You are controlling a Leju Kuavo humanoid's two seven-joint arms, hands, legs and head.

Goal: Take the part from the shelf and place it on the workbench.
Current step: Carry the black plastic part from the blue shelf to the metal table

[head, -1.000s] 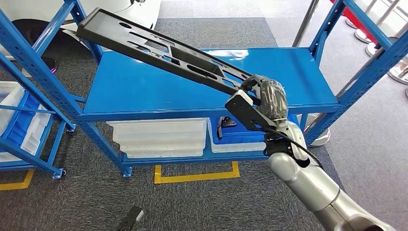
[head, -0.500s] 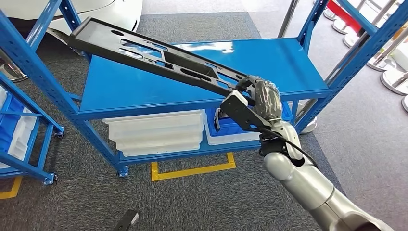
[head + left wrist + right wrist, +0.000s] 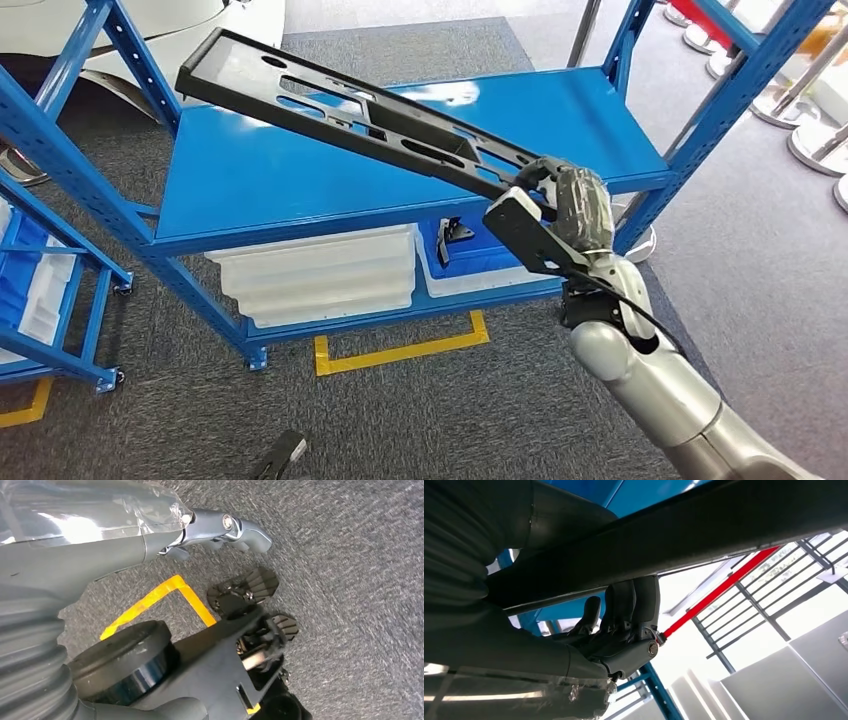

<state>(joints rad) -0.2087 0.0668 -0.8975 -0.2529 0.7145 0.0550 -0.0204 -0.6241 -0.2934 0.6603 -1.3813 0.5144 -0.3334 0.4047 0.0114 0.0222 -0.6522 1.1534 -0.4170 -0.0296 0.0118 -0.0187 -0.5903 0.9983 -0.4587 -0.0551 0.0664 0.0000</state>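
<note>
The part (image 3: pixel 340 105) is a long, flat black plastic panel with several cut-outs. My right hand (image 3: pixel 575 205) grips its near end and holds it slanted above the blue shelf (image 3: pixel 300 190), its far end up over the shelf's back left corner. From the right wrist the part (image 3: pixel 704 535) crosses as a dark bar with my fingers (image 3: pixel 634 605) wrapped round its edge. My left hand (image 3: pixel 150 535) hangs over the grey carpet with its fingers out and nothing in it.
Under the shelf board stand white bins (image 3: pixel 315 275) and a blue bin (image 3: pixel 470 255). Yellow tape (image 3: pixel 400 352) marks the floor in front. A second blue rack (image 3: pixel 50 290) stands at the left, chrome posts (image 3: pixel 810 140) at the right.
The view has shifted a little. My right hand has held the part in place over the shelf, still gripping its near end.
</note>
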